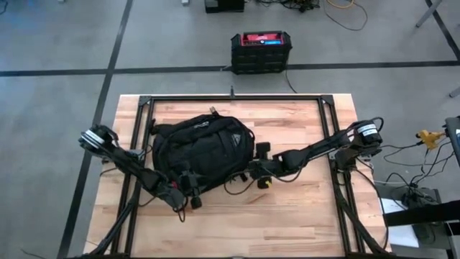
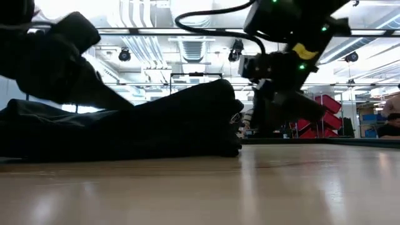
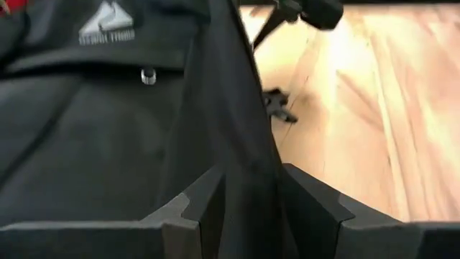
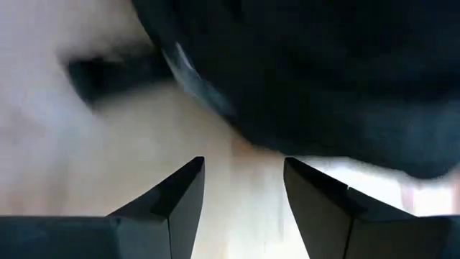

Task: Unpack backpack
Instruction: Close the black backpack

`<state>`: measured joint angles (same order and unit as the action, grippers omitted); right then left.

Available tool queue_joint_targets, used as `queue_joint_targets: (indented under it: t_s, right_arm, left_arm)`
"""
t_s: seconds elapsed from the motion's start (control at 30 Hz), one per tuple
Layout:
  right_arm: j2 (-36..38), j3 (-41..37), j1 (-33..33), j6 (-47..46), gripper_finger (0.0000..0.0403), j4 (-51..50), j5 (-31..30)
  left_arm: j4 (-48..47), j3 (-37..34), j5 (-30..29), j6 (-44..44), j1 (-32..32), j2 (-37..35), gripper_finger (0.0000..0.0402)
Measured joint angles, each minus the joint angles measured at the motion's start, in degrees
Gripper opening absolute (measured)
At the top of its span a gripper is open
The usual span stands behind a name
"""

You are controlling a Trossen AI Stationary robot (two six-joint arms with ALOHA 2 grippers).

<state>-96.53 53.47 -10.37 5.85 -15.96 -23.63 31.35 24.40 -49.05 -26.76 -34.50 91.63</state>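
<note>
Backpack (image 1: pixel 201 147): large, soft, black fabric, lying flat on the wooden table, roughly centre, slightly left of middle. Front panel faces up, with a small pale triangular logo (image 1: pixel 231 139) toward its right side; in the left wrist view the same logo (image 3: pixel 106 21) sits above a flap seam and a small metal snap. Top loop pokes out at the far edge. Straps and buckles trail off the near edge and to the right onto the wood. In the low view it's a low slumped dark mound (image 2: pixel 156 125), highest at its right end. Looks zipped; no contents visible outside.
</note>
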Motion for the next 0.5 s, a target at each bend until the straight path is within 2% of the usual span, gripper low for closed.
queue_joint_targets:
  t_s: [0.13,0.2,0.4,0.5]
  right_arm:
    - [0.11,3.33,-2.07,4.11,0.0164,3.44,7.21]
    - [0.20,5.44,-3.85,6.18,0.0159,3.37,8.98]
    - [-0.13,9.89,-8.28,12.99,0.0158,4.42,9.15]
    - [-0.36,10.25,-8.61,13.00,0.0161,4.20,5.87]
  left_arm:
    - [-2.80,-0.15,2.49,-4.27,-0.09,0.50,0.0119]
    - [-5.40,-0.15,3.56,-6.61,-0.36,0.03,0.0119]
    - [-11.29,-0.15,3.69,-8.97,-0.72,-2.68,0.0119]
    - [-12.36,-0.15,3.60,-8.73,-0.73,-3.97,0.0119]
